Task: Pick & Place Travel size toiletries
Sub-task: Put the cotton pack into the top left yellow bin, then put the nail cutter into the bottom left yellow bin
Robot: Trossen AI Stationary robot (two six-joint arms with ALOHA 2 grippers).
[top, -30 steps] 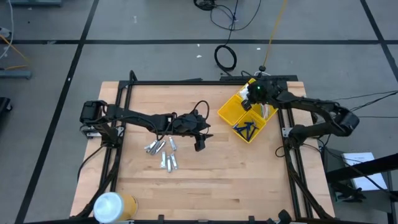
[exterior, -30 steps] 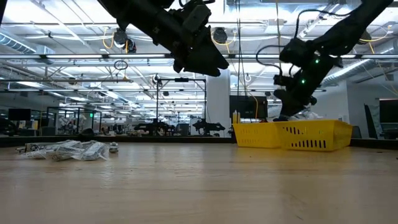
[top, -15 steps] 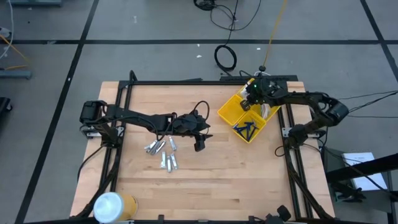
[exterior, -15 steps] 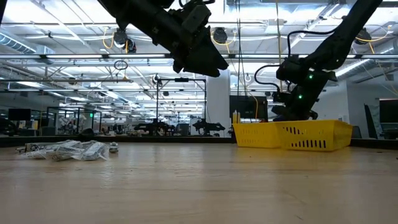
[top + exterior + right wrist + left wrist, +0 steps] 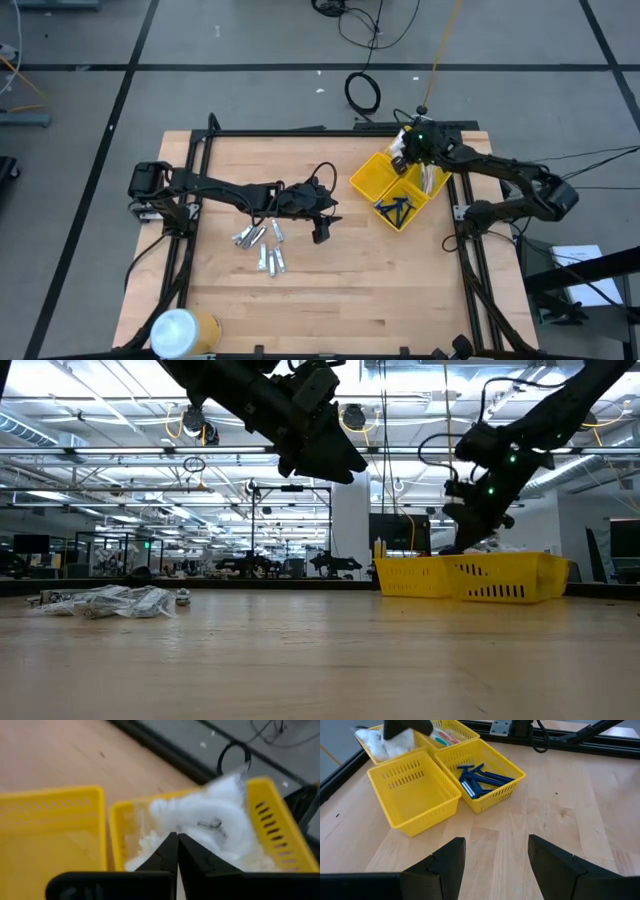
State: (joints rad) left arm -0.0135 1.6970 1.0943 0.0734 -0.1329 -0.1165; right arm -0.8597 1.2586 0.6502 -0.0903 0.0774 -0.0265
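At the upper right of the high view, the right gripper (image 5: pixel 403 150) has come back up over the far compartment of the yellow bin (image 5: pixel 370 183), after dipping lower into it half a second ago. Its fingers (image 5: pixel 172 851) are pressed fully together, and the right wrist view shows a clear plastic packet (image 5: pixel 210 820) at their tips, above the white heap in that compartment; whether it is pinched or just lying there I cannot tell. The dip and rise read as a drop-off into the bin, or a failed release.

The left gripper (image 5: pixel 322 229) has not shifted; it hangs mid-bench with its fingers (image 5: pixel 445 865) partly apart and empty. The remaining silvery tubes (image 5: pixel 262 246) lie left of centre on the bench (image 5: pixel 330 290), and blue razors (image 5: pixel 480 777) already sit in a near compartment. Sorting looks partly done.
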